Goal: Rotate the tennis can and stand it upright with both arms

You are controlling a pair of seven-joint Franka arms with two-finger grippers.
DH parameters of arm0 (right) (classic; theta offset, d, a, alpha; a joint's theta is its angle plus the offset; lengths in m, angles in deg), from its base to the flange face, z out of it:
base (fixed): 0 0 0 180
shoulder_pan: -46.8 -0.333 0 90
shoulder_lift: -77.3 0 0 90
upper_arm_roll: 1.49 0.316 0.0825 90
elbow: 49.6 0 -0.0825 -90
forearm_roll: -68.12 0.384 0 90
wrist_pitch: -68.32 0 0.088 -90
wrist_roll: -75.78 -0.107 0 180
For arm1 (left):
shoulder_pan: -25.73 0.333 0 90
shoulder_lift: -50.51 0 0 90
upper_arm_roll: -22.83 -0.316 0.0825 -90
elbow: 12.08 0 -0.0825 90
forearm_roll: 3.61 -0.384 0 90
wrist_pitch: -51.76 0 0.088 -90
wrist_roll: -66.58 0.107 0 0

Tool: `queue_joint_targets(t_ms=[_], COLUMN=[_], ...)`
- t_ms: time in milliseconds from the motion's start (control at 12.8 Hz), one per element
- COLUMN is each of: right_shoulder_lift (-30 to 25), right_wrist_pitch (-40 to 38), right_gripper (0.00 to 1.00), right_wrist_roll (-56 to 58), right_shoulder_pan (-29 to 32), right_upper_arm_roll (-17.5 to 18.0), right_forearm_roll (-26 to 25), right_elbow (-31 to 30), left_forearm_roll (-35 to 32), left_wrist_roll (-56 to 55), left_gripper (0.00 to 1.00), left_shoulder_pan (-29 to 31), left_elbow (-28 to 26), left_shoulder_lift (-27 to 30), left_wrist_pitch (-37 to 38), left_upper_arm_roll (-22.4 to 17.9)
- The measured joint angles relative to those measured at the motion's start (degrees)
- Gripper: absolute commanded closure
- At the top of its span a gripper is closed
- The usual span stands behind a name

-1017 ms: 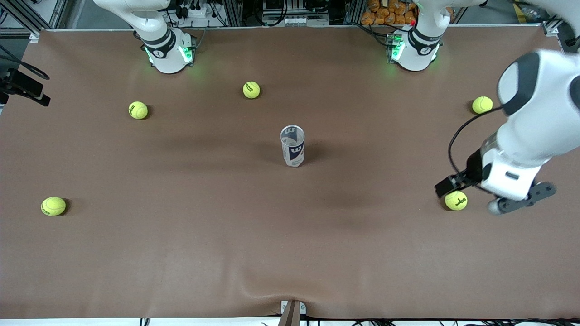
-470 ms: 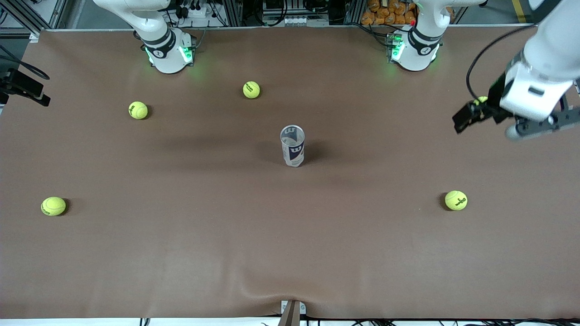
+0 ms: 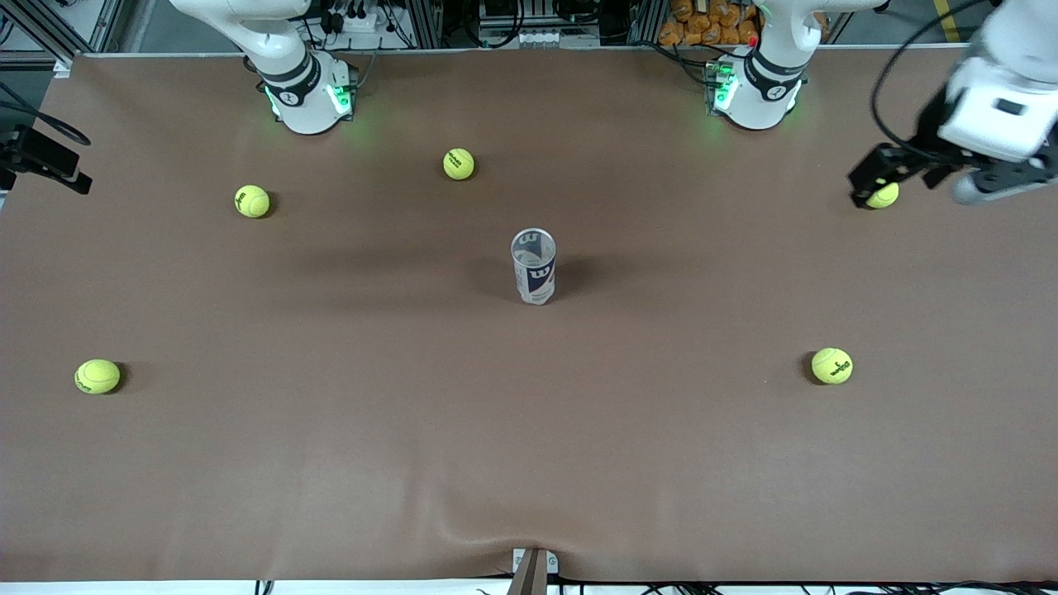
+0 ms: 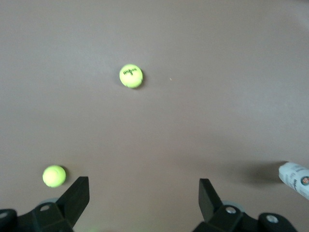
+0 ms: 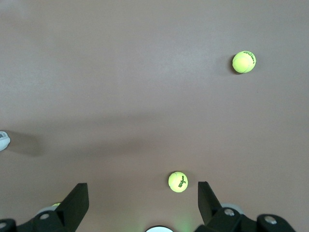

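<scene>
- Bench (image 3: 331, 463) w/ brown cover; 5 balls scattered, can mid-bench.
- Nearest the front cam: ball (image 3: 97, 376) toward right arm's end, and ball (image 3: 831, 365) toward left arm's end. Both sit alone, well apart from the can.
- Can (image 3: 534, 266) upright at bench centre, open mouth up, W label facing front cam. Nothing touching it. Its edge shows in left wrist view (image 4: 295, 178).
- Farther back: ball (image 3: 251, 201), then ball (image 3: 459, 164), both on right arm's half, nearer the bases.
- Ball (image 3: 883, 196) at left arm's end, about level w/ the ball at (image 3: 251, 201); partly covered in front view by left hand.
- Left hand (image 3: 884, 165) up in air over that ball, at bench edge. Wrist view (image 4: 142, 193): fingers spread wide, nothing between them.
- Right hand partly seen in front view, at far left edge, as is arm base (image 3: 307, 95). Wrist view (image 5: 142, 195): fingers wide apart, empty, high over bench, ball (image 5: 178, 181) below. Arm waiting.
</scene>
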Motion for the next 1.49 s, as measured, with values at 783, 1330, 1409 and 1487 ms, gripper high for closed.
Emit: queue_joint_targets(t_ms=[783, 1330, 1409, 1487], right_shoulder_lift=[0.7, 0.68, 0.65, 0.61], right_wrist_pitch=[1.38, 1.32, 1.32, 1.32], right_gripper=[0.0, 0.0, 0.0, 0.0], right_wrist_roll=[0.0, 0.0, -0.02, -0.02], right_shoulder_pan=[0.44, 0.44, 0.44, 0.46], right_upper_arm_roll=[-0.69, -0.71, -0.76, -0.88], right_forearm_roll=[0.0, 0.0, -0.02, -0.02], right_elbow=[-0.34, -0.23, -0.17, -0.14], left_forearm_roll=[2.29, 4.14, 4.14, 4.14], left_wrist_roll=[7.05, 7.78, 7.78, 7.8], left_gripper=[0.0, 0.0, 0.0, 0.0], left_shoulder_pan=[-0.72, -0.71, -0.71, -0.71], left_elbow=[6.43, 6.43, 6.42, 6.42], left_shoulder_lift=[-4.94, -5.18, -5.22, -5.28], left_wrist_pitch=[-0.34, -0.32, -0.31, -0.3], left_upper_arm_roll=[-3.16, -3.98, -4.0, -4.04])
